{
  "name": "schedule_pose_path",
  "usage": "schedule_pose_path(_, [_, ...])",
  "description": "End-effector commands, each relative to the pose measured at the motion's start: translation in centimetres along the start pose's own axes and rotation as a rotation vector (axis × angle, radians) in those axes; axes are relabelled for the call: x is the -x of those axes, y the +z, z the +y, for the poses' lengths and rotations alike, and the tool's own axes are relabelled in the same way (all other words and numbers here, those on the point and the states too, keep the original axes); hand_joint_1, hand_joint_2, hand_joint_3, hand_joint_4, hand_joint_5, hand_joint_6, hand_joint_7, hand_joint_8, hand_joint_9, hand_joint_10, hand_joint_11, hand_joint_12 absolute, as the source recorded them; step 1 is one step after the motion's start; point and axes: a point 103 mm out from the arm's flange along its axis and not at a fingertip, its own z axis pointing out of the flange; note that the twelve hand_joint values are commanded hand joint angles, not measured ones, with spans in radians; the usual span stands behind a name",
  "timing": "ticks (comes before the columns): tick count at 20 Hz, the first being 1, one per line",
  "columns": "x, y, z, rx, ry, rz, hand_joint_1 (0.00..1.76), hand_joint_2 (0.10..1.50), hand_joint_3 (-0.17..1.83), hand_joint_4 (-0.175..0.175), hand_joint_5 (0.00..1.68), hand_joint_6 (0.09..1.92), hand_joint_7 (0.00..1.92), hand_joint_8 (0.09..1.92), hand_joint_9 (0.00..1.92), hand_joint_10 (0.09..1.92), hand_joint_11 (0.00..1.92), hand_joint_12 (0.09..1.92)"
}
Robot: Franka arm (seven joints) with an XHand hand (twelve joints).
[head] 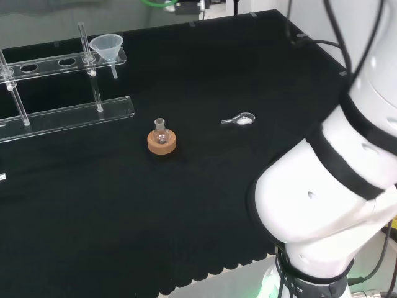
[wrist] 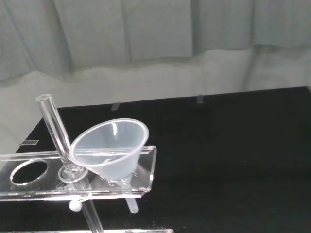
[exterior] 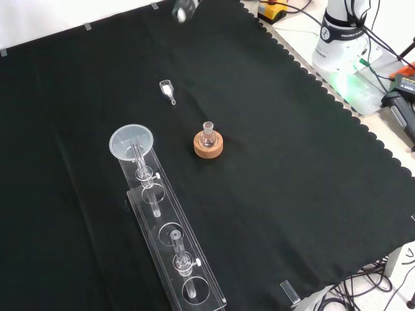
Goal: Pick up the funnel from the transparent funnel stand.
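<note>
The funnel sat in the end hole of the transparent funnel stand, its cone resting on the upper shelf and its stem hanging down through the hole toward the base plate. In the head view the stand lay along the bench's far left edge; in the front view the funnel marked the stand's far end, with the open mouth facing up. The wrist view looked at the funnel from the side and from some way off, beside one of the stand's upright rods.

How the hand's fingers stood could not be told.

The funnel looked to be thin, clear plastic — light, fairly stiff, smooth and likely slippery. A sensible hold would be across the cone just under the rim, thumb against fingers, then a straight lift until the stem cleared the hole; any sideways pull could catch the stem and drag the stand.

Nearer the bench's middle stood a small round-bottom flask on a cork ring, well apart from the stand, and beyond it lay a small glass scoop holding white powder.
</note>
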Motion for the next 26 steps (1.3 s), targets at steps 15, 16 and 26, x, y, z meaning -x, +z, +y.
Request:
schedule_pose_path(15, [-3.8,11.4,10.9,-0.221,-0.019,-0.048,0.16,0.77,0.05,-0.065,0.00,0.09,0.00,0.09,0.00,0.78,0.04,1.55])
schedule_pose_path(16, [-3.8,11.7,11.0,-0.227,-0.016,-0.053,0.16,0.76,0.04,-0.065,0.00,0.09,0.00,0.09,0.00,0.77,0.03,1.55])
schedule_pose_path(26, [-3.5,14.5,10.8,-0.323,0.031,-0.136,0.17,0.76,0.04,-0.065,0.00,0.09,0.00,0.09,0.00,0.69,0.01,1.55])
